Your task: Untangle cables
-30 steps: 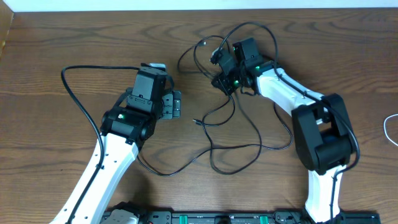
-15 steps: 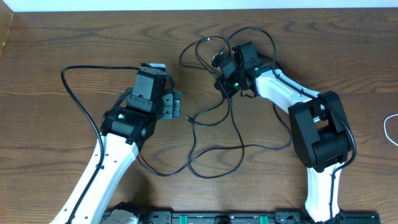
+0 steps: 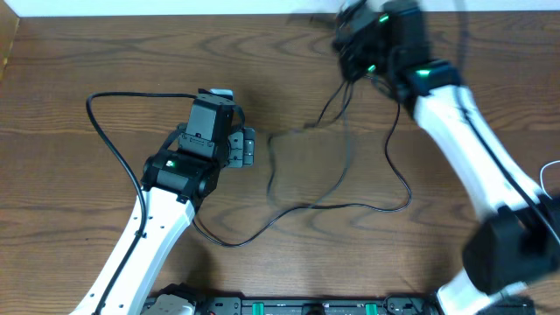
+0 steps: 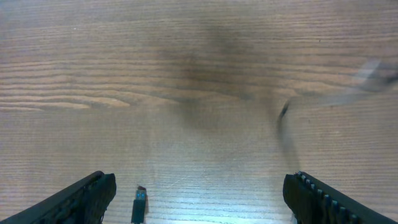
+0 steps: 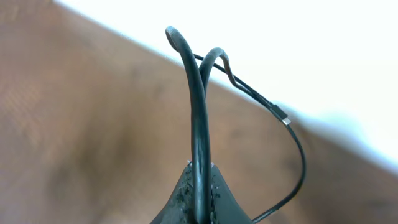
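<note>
You see a brown wooden table [image 3: 70, 79], with a white wall [image 3: 175, 7] behind its far edge. Near that edge your right gripper [image 5: 199, 198] pinches a black cable [image 5: 198, 118]. The other cables [image 3: 350, 206] lie in loose loops on the wood. Your left gripper [image 4: 199, 205] stands wide and holds nothing.

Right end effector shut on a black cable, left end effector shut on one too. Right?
Not quite. The left end effector is open and holds nothing, as the left wrist view shows. The right end effector is shut on a black cable.
</note>
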Action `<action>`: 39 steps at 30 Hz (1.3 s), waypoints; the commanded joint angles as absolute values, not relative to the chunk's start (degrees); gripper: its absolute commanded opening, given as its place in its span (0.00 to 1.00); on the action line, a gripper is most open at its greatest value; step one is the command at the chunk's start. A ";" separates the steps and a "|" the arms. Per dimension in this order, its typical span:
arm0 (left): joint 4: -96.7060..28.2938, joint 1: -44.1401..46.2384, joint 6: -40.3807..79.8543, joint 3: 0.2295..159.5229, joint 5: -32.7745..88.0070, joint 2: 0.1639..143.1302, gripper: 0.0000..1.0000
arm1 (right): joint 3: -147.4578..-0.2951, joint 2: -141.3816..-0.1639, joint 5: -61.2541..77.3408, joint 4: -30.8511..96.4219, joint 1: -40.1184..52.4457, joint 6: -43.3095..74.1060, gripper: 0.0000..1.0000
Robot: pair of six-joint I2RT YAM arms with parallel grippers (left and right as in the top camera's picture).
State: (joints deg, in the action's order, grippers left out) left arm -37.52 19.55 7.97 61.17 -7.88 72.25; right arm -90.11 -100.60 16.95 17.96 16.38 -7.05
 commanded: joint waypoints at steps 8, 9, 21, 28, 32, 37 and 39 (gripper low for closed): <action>-37.71 19.31 8.88 62.11 -8.43 72.23 0.91 | -91.98 -83.53 -5.72 11.77 7.81 -9.96 0.01; -37.71 19.31 8.88 62.11 -8.43 72.25 0.91 | -91.98 -83.05 -7.49 11.79 6.76 -10.48 0.01; -37.71 19.31 8.88 62.11 -8.43 72.25 0.91 | -91.98 -84.23 -17.47 16.19 -10.59 -12.25 0.01; -37.71 19.31 8.88 62.11 -8.43 72.23 0.91 | -91.98 -87.68 -17.41 16.88 -18.87 -10.11 0.01; -37.71 19.31 8.88 62.11 -8.43 72.23 0.91 | -91.96 -91.44 -14.68 16.29 -23.38 -6.74 0.01; -37.71 19.31 8.88 62.11 -8.43 72.23 0.91 | -91.96 -98.50 -8.40 12.53 -28.71 -2.26 0.01; -37.71 19.31 8.88 62.11 -8.43 72.25 0.91 | -91.98 -101.30 -6.11 10.11 -30.26 -0.40 0.01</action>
State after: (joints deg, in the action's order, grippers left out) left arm -37.52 19.55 7.97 61.17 -7.88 72.25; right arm -91.39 -97.51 -11.20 12.29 -27.81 -5.43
